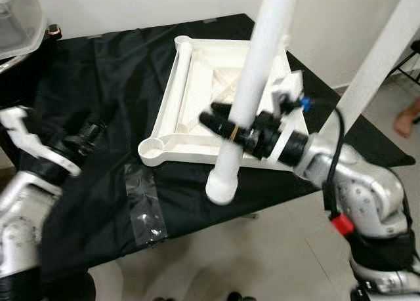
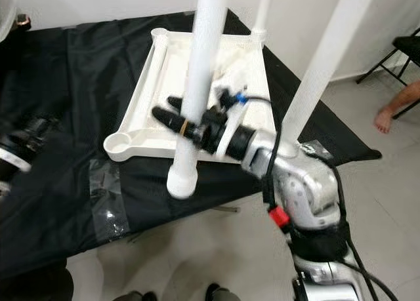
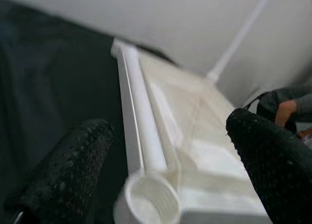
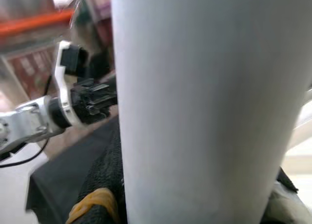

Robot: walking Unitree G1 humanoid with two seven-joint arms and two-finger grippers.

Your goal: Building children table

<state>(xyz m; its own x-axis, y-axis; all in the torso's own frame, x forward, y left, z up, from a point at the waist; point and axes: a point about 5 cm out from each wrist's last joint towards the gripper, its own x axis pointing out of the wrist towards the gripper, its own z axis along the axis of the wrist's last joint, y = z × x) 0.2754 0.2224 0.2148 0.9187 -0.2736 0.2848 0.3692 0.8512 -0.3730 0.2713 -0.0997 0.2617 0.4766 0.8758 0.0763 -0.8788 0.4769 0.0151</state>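
Honestly that white table leg (image 1: 252,84) looks light, stiff and slippery, so the right gripper (image 1: 231,128) clamped low seems right, while the left gripper (image 3: 170,170) hangs open by the empty corner socket (image 1: 152,147).

The right end effector (image 1: 226,127) is clamped shut, arm bent; the left end effector (image 3: 165,170) gapes wide.

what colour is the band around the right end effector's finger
Yellow, wrapped around a black finger of the right end effector beside the white table leg; clearest in the right wrist view.
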